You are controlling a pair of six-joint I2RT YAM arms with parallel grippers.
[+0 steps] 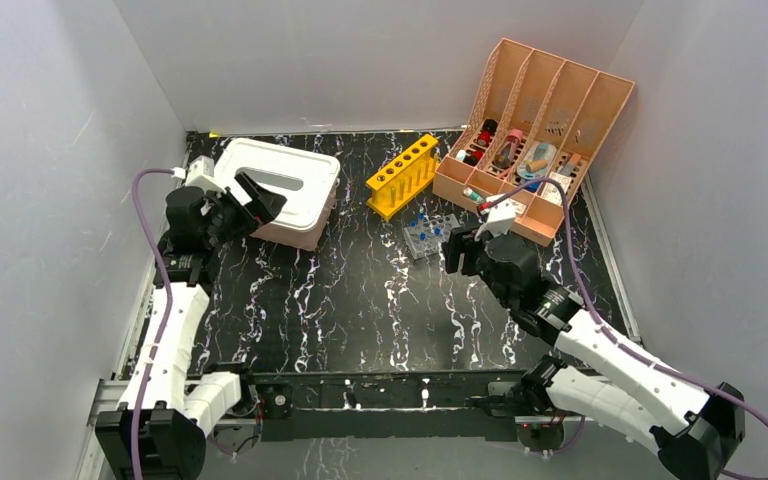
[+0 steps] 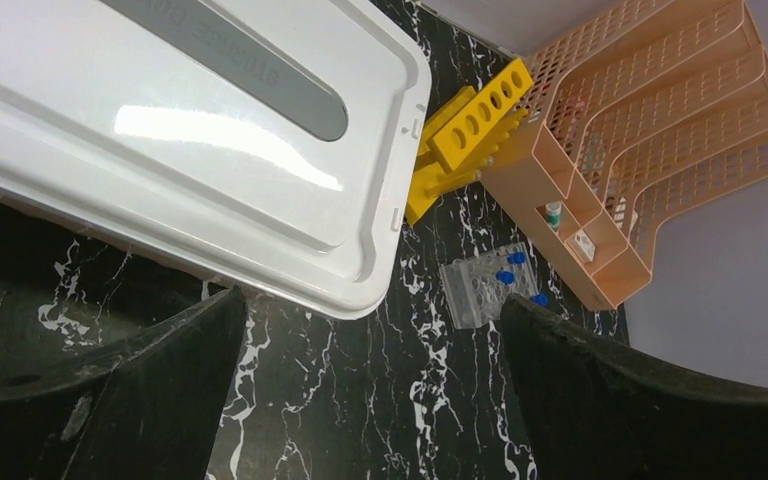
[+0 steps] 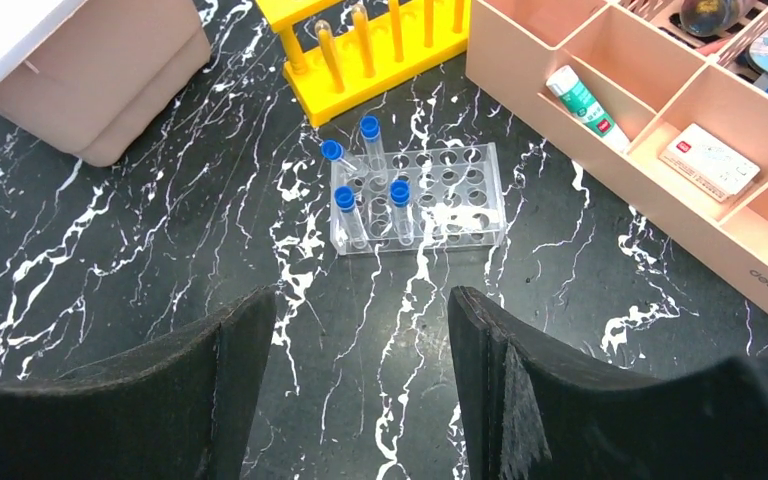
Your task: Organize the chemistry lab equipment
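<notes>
While the left claw (image 1: 248, 205) hangs wide open at the far left, nothing between its fingers, it sits right over the near edge of the white lid (image 2: 210, 130) on the pink tub (image 1: 300, 232). Over to the right claw (image 1: 463, 250): jaws apart too, gripping nothing, poised above bare table (image 1: 340, 300) just near of the clear rack (image 3: 430, 200). That rack stands mid-table with four blue-capped tubes (image 3: 345, 200) bunched at its left end, one leaning. Just beyond it, the yellow rack (image 1: 402, 175) sits angled, its holes empty. And the lab items (image 1: 520, 160)? They're packed into the peach organizer (image 1: 560, 100) at the far right, clustered in the near ends of its slots, too small to sort out from above. The wrist view picks out a white green-labelled tube (image 3: 585, 95) in one compartment and a flat white box (image 3: 710, 160) in the next.
</notes>
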